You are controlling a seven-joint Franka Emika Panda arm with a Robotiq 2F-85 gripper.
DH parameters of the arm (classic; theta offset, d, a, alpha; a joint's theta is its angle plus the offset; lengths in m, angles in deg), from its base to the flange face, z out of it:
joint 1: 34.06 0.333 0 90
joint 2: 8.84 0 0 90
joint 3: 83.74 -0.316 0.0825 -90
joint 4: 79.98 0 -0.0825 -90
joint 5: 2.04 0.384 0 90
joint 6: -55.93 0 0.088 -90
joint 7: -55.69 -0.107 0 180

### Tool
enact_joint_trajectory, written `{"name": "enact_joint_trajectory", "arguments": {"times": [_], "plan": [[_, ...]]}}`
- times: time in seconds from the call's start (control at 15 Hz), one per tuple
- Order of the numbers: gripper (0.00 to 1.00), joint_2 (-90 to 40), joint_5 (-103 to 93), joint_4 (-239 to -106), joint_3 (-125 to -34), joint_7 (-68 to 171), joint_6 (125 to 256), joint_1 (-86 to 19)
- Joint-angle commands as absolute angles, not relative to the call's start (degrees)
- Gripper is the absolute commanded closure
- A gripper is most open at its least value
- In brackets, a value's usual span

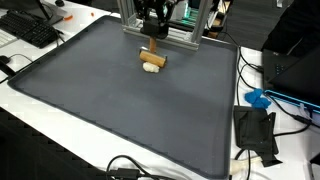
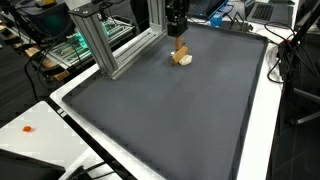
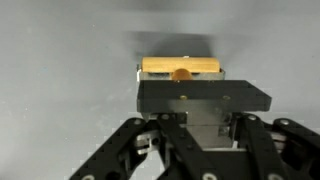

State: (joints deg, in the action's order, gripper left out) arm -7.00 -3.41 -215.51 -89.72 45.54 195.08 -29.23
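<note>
My gripper (image 1: 152, 36) hangs at the far end of a dark grey mat (image 1: 120, 110), holding a small wooden roller by its handle. The fingers look drawn together on the roller's handle. A cream rounded piece (image 1: 152, 68) lies on the mat against the roller. Both exterior views show this; the gripper (image 2: 178, 38), roller (image 2: 181, 50) and cream piece (image 2: 185, 60) sit close to the mat's (image 2: 170, 110) back edge. In the wrist view the wooden roller (image 3: 180, 66), with its wooden handle, shows just beyond the black fingertips (image 3: 200, 95).
An aluminium frame (image 1: 185, 35) stands right behind the gripper; it also shows in an exterior view (image 2: 100, 45). A keyboard (image 1: 30, 30) lies off the mat. A blue item (image 1: 258, 98), a black device (image 1: 255, 130) and cables lie beside the mat's edge.
</note>
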Motion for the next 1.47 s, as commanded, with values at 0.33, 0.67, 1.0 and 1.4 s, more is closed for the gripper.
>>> {"name": "enact_joint_trajectory", "arguments": {"times": [0.33, 0.67, 1.0, 1.4], "plan": [[0.77, -9.0, -3.4, -214.8, -89.3, 33.9, 200.0, -29.5], [0.77, -9.5, -4.1, -212.6, -89.0, 27.0, 199.1, -29.6], [0.77, -9.9, -5.6, -209.6, -88.7, 21.9, 196.9, -29.5], [0.77, -13.9, -9.5, -207.5, -87.0, 12.3, 197.8, -29.4]]}}
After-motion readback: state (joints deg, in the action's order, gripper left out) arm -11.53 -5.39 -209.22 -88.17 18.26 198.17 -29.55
